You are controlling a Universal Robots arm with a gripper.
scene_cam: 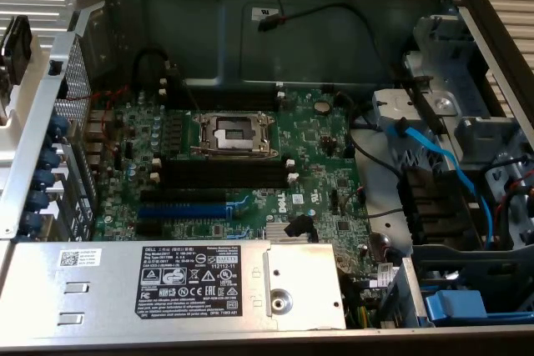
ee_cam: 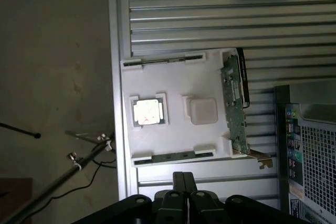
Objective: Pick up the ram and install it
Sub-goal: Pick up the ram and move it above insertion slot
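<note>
Ram [ee_cam: 173, 156] sits on edge in a groove of the white tray [ee_cam: 173, 85], along the side nearest the hand [ee_cam: 183, 174]; the tray rests on the ribbed desk [ee_cam: 210, 19], outside the open computer case [scene_cam: 250, 22]; the hand hangs clear, fingers pressed together, holding nothing. My judgement: lowered thus, the fingers would strike the stick's thin edge instead of straddling it, tipping it; the larger green card [ee_cam: 234, 103] nearby could be knocked.

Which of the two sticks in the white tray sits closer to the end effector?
The green ram in the tray edge right by the end effector; the other stick lies on the opposite edge, past the chip.
</note>
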